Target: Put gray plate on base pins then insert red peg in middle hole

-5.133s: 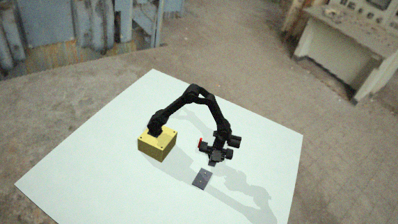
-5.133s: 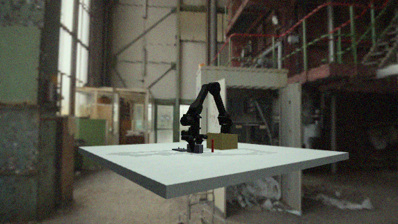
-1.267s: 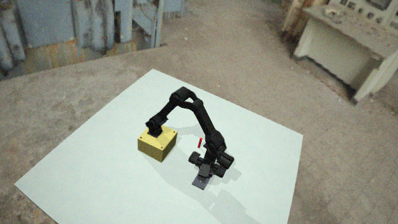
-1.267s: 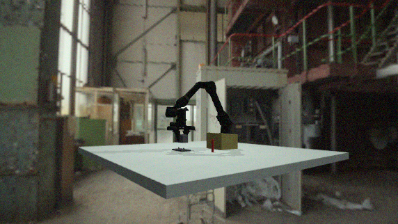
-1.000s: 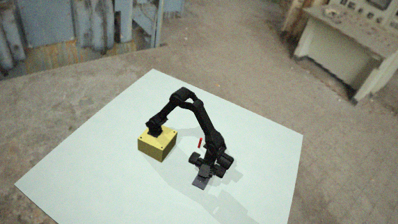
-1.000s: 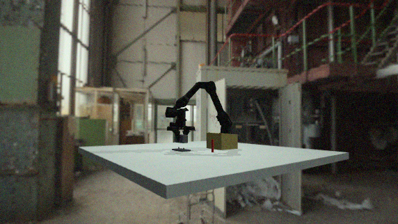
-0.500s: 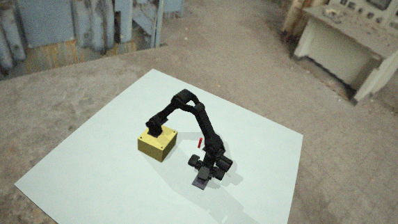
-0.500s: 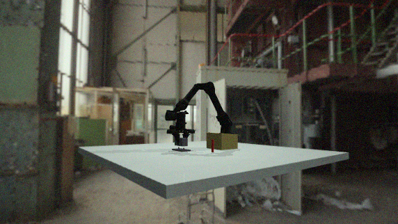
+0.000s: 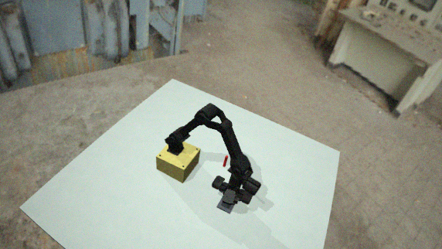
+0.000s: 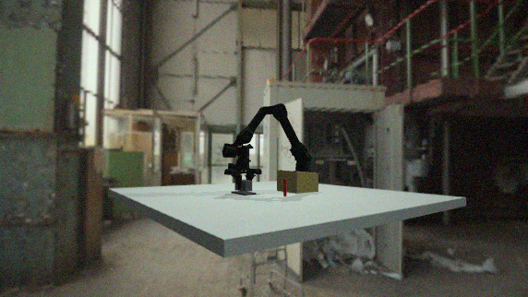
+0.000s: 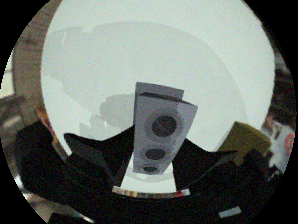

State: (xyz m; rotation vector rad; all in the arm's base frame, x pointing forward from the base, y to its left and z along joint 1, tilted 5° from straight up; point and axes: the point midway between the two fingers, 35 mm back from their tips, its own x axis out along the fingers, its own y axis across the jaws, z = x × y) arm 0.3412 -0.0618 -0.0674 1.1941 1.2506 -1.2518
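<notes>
My gripper (image 11: 154,128) (image 10: 243,185) points down, shut on the gray plate (image 11: 160,141) (image 10: 246,185). The plate's three round holes show in the wrist view. The plate is over the base (image 11: 159,89) (image 9: 224,208) (image 10: 244,193), whose far end shows past it. In the exterior view the plate looks tilted and close above the base. The pins are hidden, and I cannot tell whether plate and base touch. The red peg (image 9: 225,161) (image 10: 285,187) stands upright on the table, apart from the gripper, between it and the yellow box.
The yellow box (image 9: 170,171) (image 10: 305,182) (image 11: 245,141) carries the arm's foot on its top. The white table (image 9: 116,185) (image 10: 208,217) lies under everything; its edges are well away from the gripper. The arm's shadow falls around the base.
</notes>
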